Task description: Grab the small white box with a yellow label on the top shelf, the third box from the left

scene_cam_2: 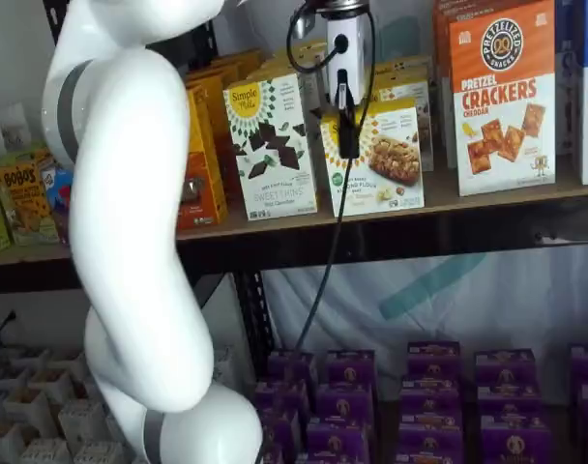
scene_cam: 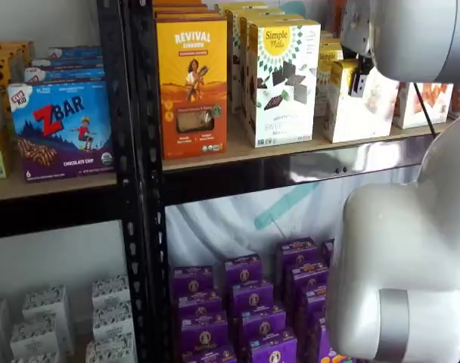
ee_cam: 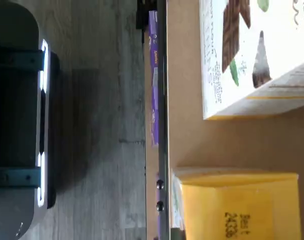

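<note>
The small white box (scene_cam_2: 389,166) with a pale yellow top and a snack picture stands on the top shelf (scene_cam_2: 439,230), right of a taller white box with chocolate shapes (scene_cam_2: 272,147). Both show in both shelf views, the small box (scene_cam: 360,113) partly behind the arm. My gripper (scene_cam_2: 347,137) hangs in front of the small box's upper left part, its black fingers seen as one dark strip with no gap showing. It also shows in a shelf view (scene_cam: 358,85) just in front of the box's top. In the wrist view the box's yellow top (ee_cam: 242,205) lies close by on the tan board (ee_cam: 192,140).
An orange Revival box (scene_cam: 192,83) stands left of the taller white box (scene_cam: 283,79). A Pretzel Crackers box (scene_cam_2: 502,97) stands to the right. Purple boxes (scene_cam_2: 429,387) fill the lower level. My white arm (scene_cam_2: 130,242) rises in front of the rack's left side.
</note>
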### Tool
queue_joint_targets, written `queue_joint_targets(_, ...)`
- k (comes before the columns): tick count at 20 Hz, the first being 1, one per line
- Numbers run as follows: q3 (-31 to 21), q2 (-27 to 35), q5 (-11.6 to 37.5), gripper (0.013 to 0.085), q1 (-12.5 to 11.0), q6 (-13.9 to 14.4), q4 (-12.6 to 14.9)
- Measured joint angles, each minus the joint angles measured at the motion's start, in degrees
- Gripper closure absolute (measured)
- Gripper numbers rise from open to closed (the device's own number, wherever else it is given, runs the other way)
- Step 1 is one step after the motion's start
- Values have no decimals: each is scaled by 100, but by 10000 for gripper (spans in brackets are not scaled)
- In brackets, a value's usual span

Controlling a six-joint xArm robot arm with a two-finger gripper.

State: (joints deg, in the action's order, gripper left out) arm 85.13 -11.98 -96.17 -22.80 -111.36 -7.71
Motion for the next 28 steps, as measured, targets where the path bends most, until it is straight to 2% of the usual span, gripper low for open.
queue_joint_targets(10,108,-115,-543,650,11,38,29)
queue_joint_targets(28,-670,-1184,-1148,650,154,226,-6)
